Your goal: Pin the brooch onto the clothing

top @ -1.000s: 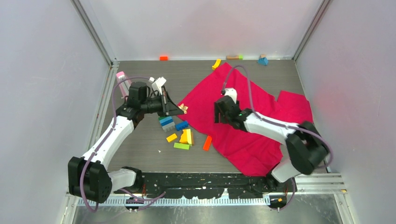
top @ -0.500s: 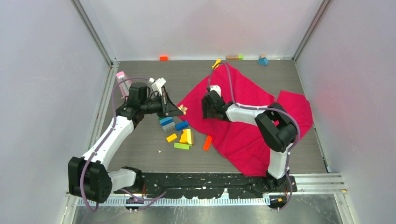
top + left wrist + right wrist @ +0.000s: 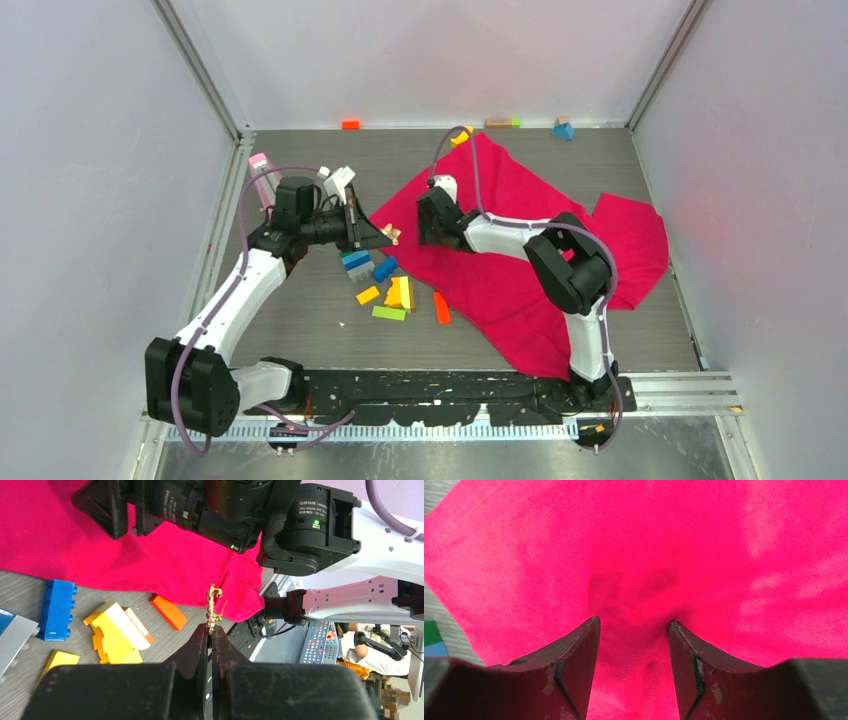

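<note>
Left fingers (image 3: 199, 647) clamped on brooch (image 3: 213, 605), held by bottom tip only, rest jutting past fingertips, just over clothing (image 3: 500, 290) edge. Right fingers (image 3: 579, 652) apart, astride puckered fabric. Risks: thin pinch lets brooch twist or drop onto worktop (image 3: 310, 290); soft fabric slides, pin misses.

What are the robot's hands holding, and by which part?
The left gripper pinches the brooch by its lower end; the rest sticks out free. The right gripper is open over the shirt, holding nothing.
</note>
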Robot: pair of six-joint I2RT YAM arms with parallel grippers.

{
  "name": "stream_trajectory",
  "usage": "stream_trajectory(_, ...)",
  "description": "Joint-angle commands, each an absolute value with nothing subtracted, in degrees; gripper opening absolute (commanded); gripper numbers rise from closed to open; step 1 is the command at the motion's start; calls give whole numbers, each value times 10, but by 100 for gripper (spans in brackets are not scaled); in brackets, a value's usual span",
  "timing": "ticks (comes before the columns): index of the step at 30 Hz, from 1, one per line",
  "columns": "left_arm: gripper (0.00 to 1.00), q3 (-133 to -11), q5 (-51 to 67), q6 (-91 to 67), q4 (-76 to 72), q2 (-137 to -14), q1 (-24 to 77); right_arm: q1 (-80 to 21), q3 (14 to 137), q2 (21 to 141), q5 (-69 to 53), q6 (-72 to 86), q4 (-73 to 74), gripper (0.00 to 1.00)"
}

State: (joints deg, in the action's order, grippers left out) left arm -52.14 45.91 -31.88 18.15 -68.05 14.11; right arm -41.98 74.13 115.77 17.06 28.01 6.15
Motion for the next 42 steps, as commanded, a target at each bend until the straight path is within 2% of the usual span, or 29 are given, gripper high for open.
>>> stream_trajectory(1, 0, -538, 470, -308, 177, -661, 136, -433, 771, 1217, 144, 318, 100, 57)
stream_trajectory(15, 0, -538, 474, -306, 178, -657, 125, -435, 878, 1295, 114, 319, 117, 56)
stream_trajectory(20, 0, -537, 478, -309, 174, -659, 120, -435, 907, 1281, 103, 302, 136, 62)
stream_trajectory(23, 0, -536, 479, -310, 172, -661, 120, -434, 909, 1242, 111, 280, 158, 68)
stream_trajectory(29, 0, -536, 480, -311, 171, -660, 120, -425, 858, 1121, 115, 239, 191, 72)
stream_trajectory(38, 0, -534, 483, -313, 167, -660, 120, -363, 682, 929, 153, 296, 265, 72)
stream_trajectory(42, 0, -532, 481, -315, 166, -661, 120, -359, 611, 862, 165, 349, 313, 68)
